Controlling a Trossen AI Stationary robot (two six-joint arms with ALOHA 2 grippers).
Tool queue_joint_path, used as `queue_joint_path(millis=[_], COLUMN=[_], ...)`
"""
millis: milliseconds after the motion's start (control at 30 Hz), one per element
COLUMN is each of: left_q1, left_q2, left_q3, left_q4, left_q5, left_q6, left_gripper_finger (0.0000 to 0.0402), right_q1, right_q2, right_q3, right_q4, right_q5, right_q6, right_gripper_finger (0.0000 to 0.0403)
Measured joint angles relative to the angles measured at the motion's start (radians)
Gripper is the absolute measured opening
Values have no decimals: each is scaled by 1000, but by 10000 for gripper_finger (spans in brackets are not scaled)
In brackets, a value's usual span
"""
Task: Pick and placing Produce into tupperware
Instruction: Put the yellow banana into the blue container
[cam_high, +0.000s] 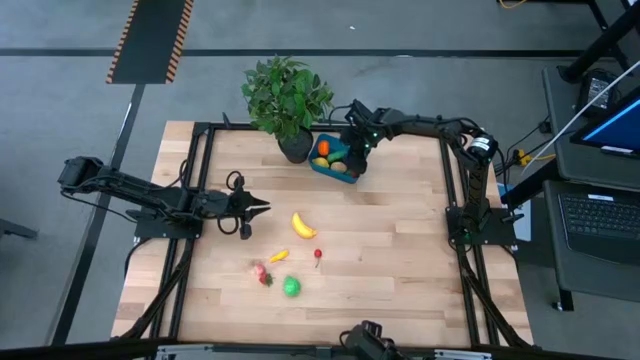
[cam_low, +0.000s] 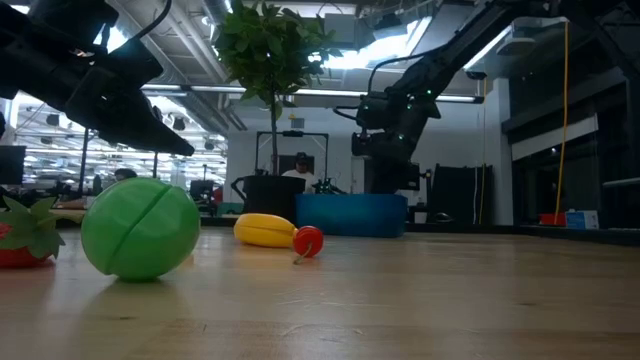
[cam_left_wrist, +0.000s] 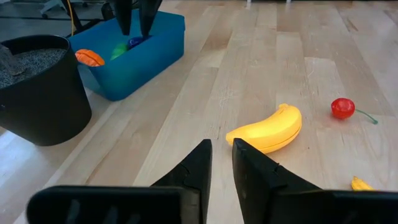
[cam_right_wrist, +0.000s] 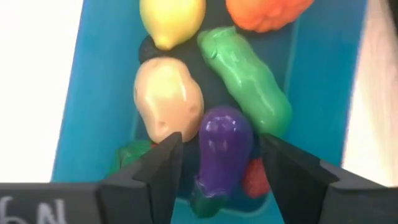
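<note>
1. The small teal-blue plastic tupperware (cam_high: 349, 176) sits at the far side of the pale wooden plank worktop (cam_high: 400, 260), just beside the dark pot of a leafy green plant (cam_high: 285, 95); its long axis runs slantwise across the boards.
2. The right claw (cam_right_wrist: 221, 163) hangs over the tupperware's inside with its fingers spread apart, released. A purple toy eggplant (cam_right_wrist: 222, 149) lies between them, touching neither, its long axis running along the container.
3. Around the eggplant lie a tan potato-shaped piece (cam_right_wrist: 166, 99), a long green piece (cam_right_wrist: 249, 81) set slantwise, a yellow lemon-shaped piece (cam_right_wrist: 171, 18) and an orange piece (cam_right_wrist: 267, 11).
4. The left claw (cam_left_wrist: 222, 155) hovers low over the worktop's left half, fingers parted by a narrow gap and grasping nothing, pointing toward a yellow toy banana (cam_high: 303, 225).
5. The banana lies loose mid-worktop, its long axis diagonal.
6. Near it rest a small red cherry with a stem (cam_high: 318, 255), a small orange-yellow piece (cam_high: 279, 256), a red strawberry-like piece (cam_high: 261, 272) and a round green ball-shaped piece (cam_high: 291, 287).
7. Beyond the worktop is a grey floor with a hazard-striped strip (cam_high: 150, 40); a desk with a laptop (cam_high: 600, 215) stands to the right.
</note>
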Motion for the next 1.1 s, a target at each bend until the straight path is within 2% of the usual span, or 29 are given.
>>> queue_joint_path(millis=[267, 533, 800, 1100], left_q1=[0, 0, -42, -159], left_q2=[0, -40, -146, -268], left_q3=[0, 0, 0, 0], left_q4=[19, 60, -27, -91], left_q5=[0, -1, 2, 17], left_q6=[25, 108, 115, 84], left_gripper_finger=[73, 73, 52, 28], right_q1=[0, 13, 89, 235], right_q2=[-5, -126, -352, -659], right_q3=[112, 56, -182, -550], right_q4=[-146, -146, 49, 437], right_q5=[0, 0, 0, 5], right_q6=[65, 95, 179, 304], right_gripper_finger=[218, 218, 218, 218])
